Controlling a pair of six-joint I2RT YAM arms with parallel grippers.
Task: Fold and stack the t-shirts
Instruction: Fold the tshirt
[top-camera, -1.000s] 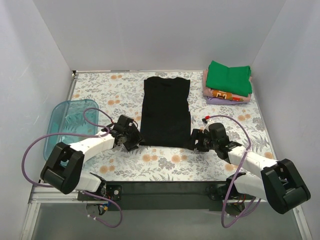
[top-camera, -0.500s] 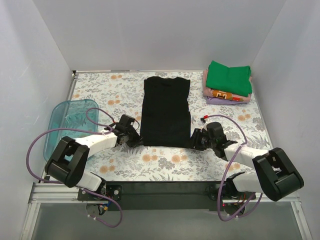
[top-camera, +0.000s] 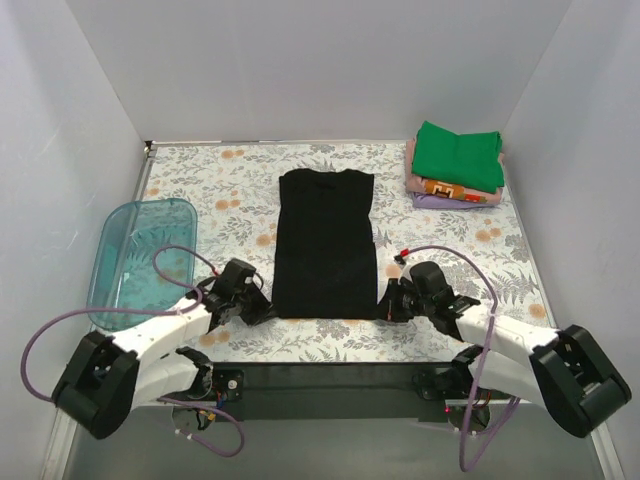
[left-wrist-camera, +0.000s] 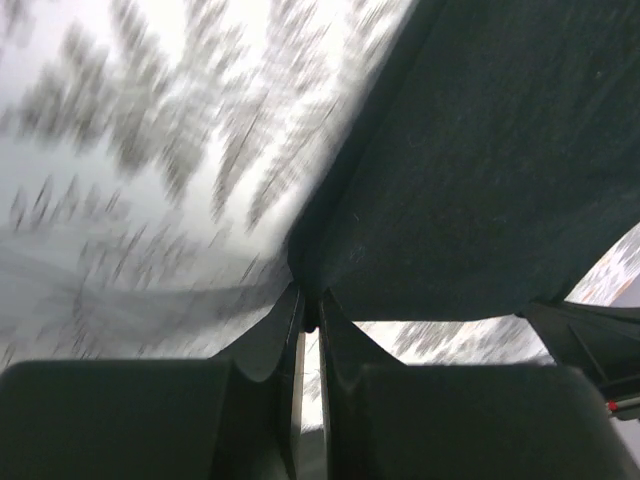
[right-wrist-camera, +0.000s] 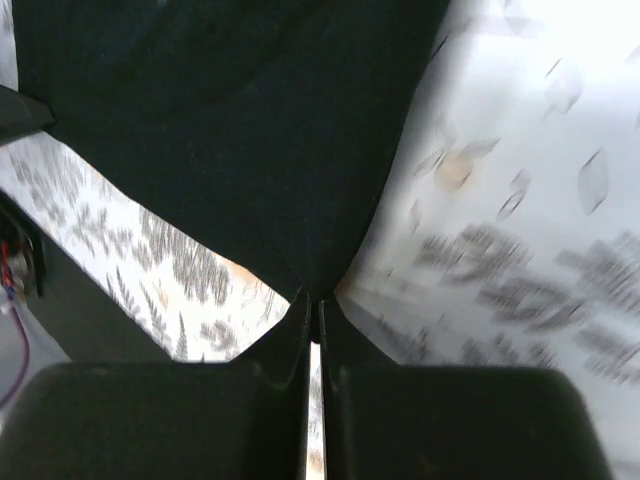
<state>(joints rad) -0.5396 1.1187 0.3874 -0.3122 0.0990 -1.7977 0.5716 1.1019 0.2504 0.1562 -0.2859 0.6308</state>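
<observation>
A black t-shirt (top-camera: 325, 240) lies lengthwise down the middle of the table, folded into a long strip. My left gripper (top-camera: 263, 308) is shut on its near left corner, and the left wrist view shows the black cloth (left-wrist-camera: 480, 180) pinched between the tips of that gripper (left-wrist-camera: 310, 305). My right gripper (top-camera: 388, 303) is shut on the near right corner; the right wrist view has the cloth (right-wrist-camera: 250, 130) clamped at this gripper's tips (right-wrist-camera: 312, 300). A stack of folded t-shirts (top-camera: 455, 165), green on top, sits at the far right.
A translucent teal tray (top-camera: 140, 255) stands at the left edge of the flowered table (top-camera: 220, 185). White walls close in the back and sides. Purple cables loop beside both arms.
Both grippers closed on the shirt's near corners and pulled back toward the front edge. The whole black shirt slid nearer with them.
</observation>
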